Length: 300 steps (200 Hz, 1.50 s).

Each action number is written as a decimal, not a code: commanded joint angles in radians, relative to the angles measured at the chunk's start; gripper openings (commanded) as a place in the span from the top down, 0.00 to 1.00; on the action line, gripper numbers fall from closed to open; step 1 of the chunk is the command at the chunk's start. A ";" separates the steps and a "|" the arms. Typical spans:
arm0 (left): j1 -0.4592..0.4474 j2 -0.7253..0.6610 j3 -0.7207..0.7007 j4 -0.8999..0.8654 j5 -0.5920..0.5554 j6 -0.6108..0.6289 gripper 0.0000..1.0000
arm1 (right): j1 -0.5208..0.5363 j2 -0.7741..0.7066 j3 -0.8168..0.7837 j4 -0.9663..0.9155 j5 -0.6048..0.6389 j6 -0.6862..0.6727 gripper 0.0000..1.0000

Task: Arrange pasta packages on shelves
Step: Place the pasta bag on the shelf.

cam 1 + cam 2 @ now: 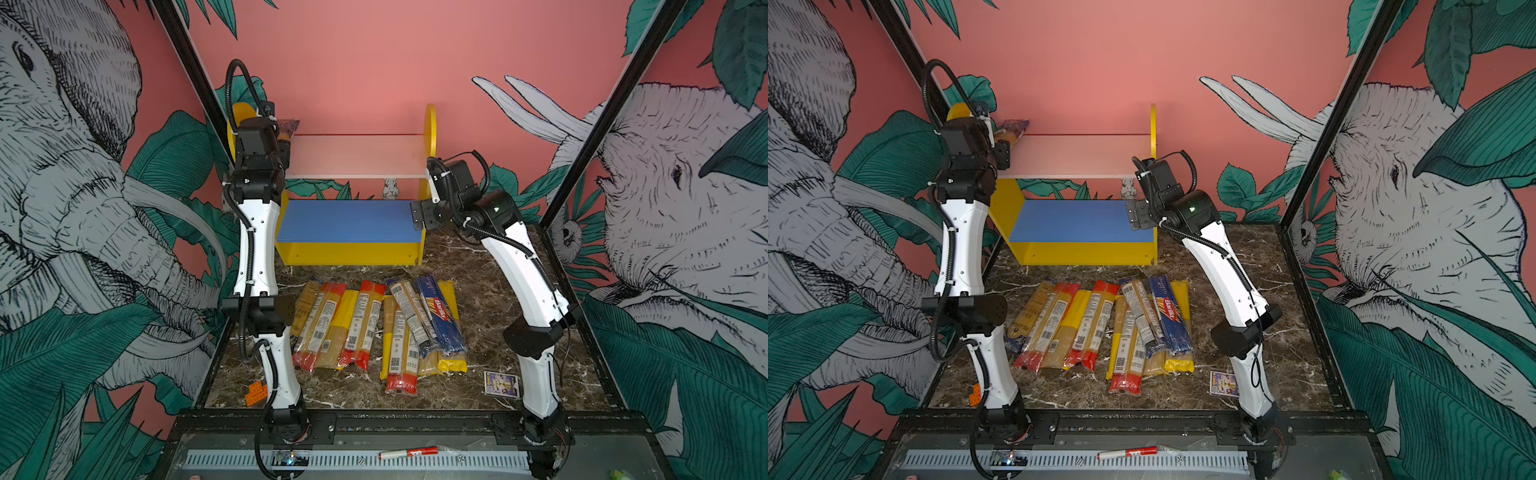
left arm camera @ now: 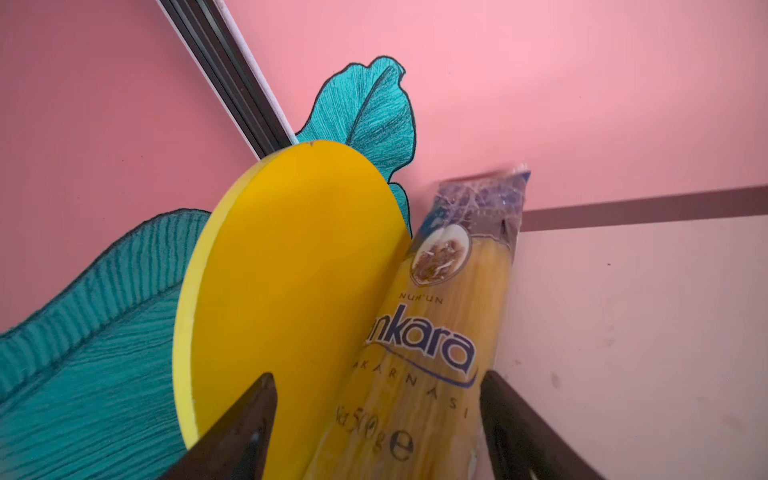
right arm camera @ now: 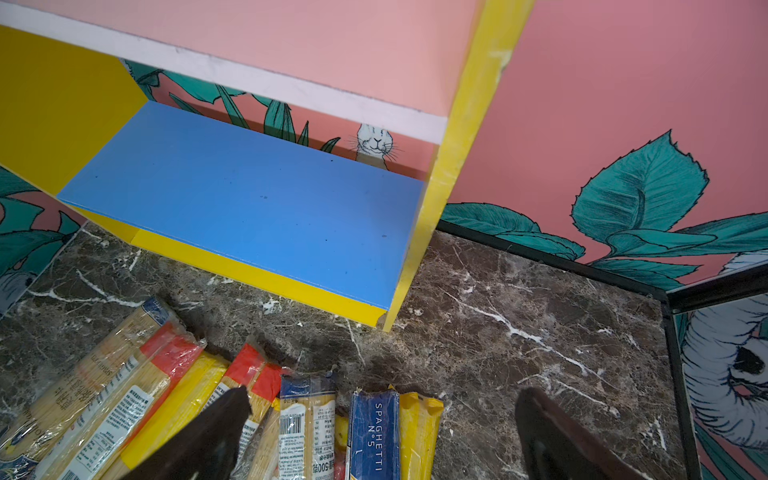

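— What do we see at the far left?

— A small orange toy block (image 1: 255, 392) lies on the dark marble counter (image 1: 490, 291), beside the left arm's base. Higher up, the left pincer (image 2: 377, 376) is at the left end of the small yellow wooden shelf unit (image 1: 353, 253).

— Is it gripping anything?

— No. Its jaws stand apart, one on each side of a yellow Ankara spaghetti packet (image 2: 440, 316). The packet lies on the pale pink upper board (image 1: 357, 156), leaning on the rounded yellow side panel (image 2: 291, 257).

— And in the middle?

— We find the blue lower board (image 1: 349, 220) bare. In front of the unit, the other long flat spaghetti packets (image 1: 361, 324) lie side by side on the counter, some overlapping. They are yellow and red-ended, and a dark blue Barilla packet (image 1: 440, 316) lies on top towards the right.

— And the right pincer (image 3: 383, 392)?

— We see it wide open and holding nothing. It hangs by the right end of the blue board, above the far ends of the packets. A small purple-blue card box (image 1: 501, 384) sits near the right arm's base.
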 commanded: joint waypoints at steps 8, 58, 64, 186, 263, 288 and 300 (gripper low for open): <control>0.004 -0.074 -0.035 0.016 0.036 -0.038 0.14 | -0.005 -0.018 -0.010 -0.014 0.025 0.006 0.01; -0.072 -0.190 -0.179 0.016 0.045 -0.027 0.06 | -0.005 -0.050 -0.040 -0.028 0.033 -0.003 0.01; -0.085 -0.205 -0.194 0.012 0.045 -0.027 0.06 | -0.006 -0.059 -0.052 -0.027 0.033 -0.003 0.01; -0.285 -0.704 -0.857 -0.084 0.072 -0.317 0.04 | 0.013 -0.422 -0.518 0.001 0.022 0.036 0.01; -0.626 -0.922 -1.269 -0.243 0.022 -0.827 0.02 | 0.021 -0.583 -0.708 -0.082 0.057 0.099 0.01; -0.765 -0.921 -1.385 -0.216 0.014 -0.970 0.02 | 0.021 -0.632 -0.775 -0.092 0.061 0.126 0.01; -0.822 -0.889 -1.410 -0.209 0.008 -1.020 0.02 | 0.021 -0.643 -0.780 -0.113 0.063 0.135 0.01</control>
